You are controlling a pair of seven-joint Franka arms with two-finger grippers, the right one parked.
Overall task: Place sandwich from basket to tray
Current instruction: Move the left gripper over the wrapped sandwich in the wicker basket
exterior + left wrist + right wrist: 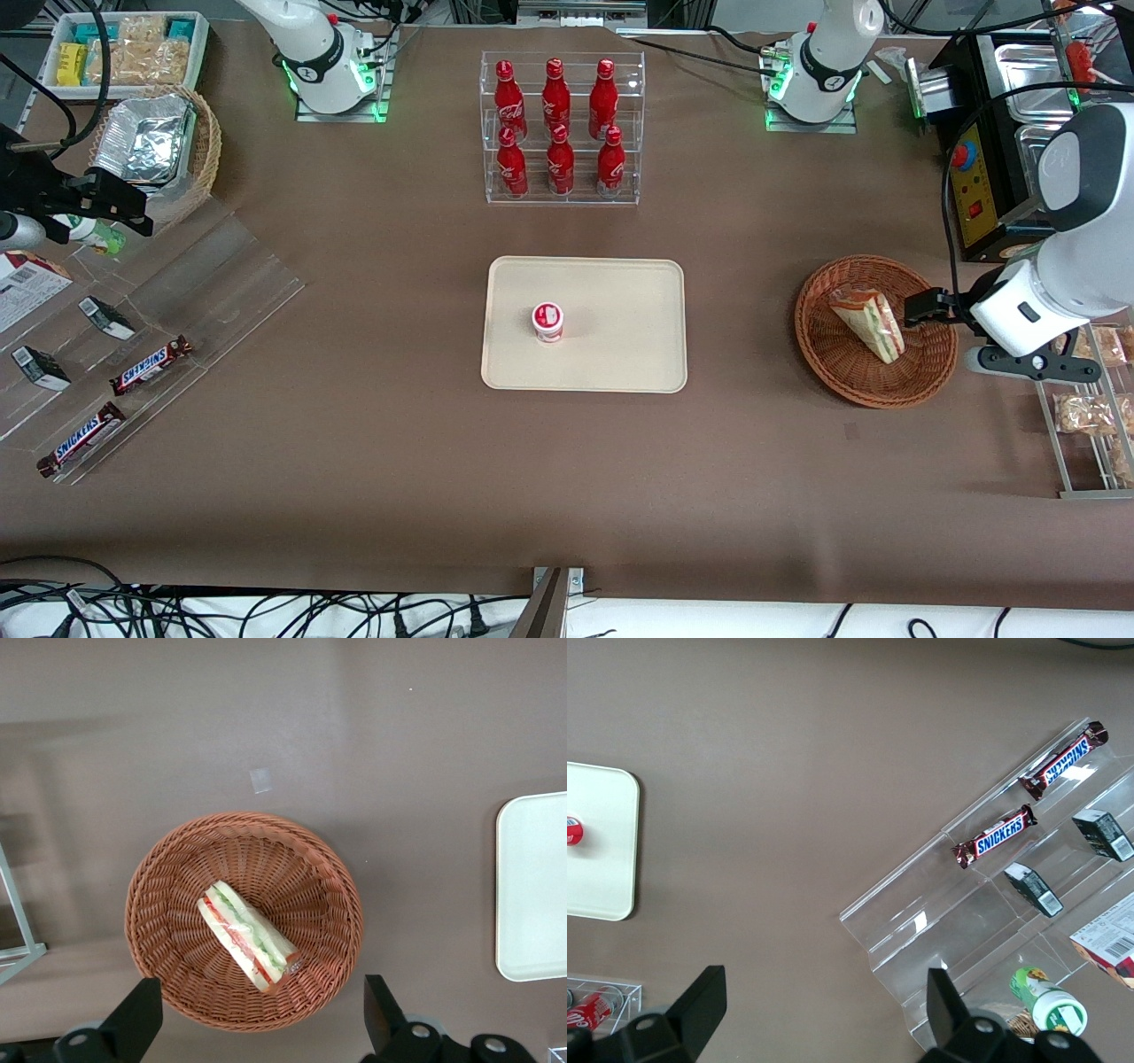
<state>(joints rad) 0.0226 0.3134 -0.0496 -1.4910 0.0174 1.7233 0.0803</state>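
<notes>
Left arm's black two-finger gripper (917, 308) hangs above the round reddish-brown wicker basket (168, 877) at its working-arm-side rim, fingers spread wide, holding nothing. Clear-wrapped triangular sandwich (249, 935) lies inside, below the fingers, long axis diagonal (filling edge up). Flat cream tray (620, 354) sits well apart, toward the parked arm.

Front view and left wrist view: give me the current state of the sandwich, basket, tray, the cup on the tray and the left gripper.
sandwich: lying in the basket, wrapped, not gripped.
basket: upright on the table, holding only the sandwich.
tray: flat on the table, no sandwich on it.
red-lidded cup: upright on the tray, lid on.
left gripper: open, above the basket's edge, holding nothing.
</notes>
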